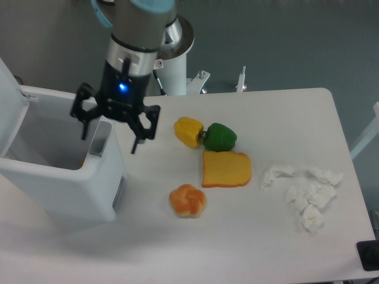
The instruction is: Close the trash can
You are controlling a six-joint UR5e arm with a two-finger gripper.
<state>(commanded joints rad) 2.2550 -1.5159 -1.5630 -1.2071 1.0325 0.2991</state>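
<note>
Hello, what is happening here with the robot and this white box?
The arm's gripper hangs open over the right rim of the trash can, holding nothing. The bin is open: its lid stands up at the far left and the inside is visible. The job is to close it, and that is not done yet. On the table beside it lie toy peppers, a bread slice, a bun and crumpled tissues, untouched.
</note>
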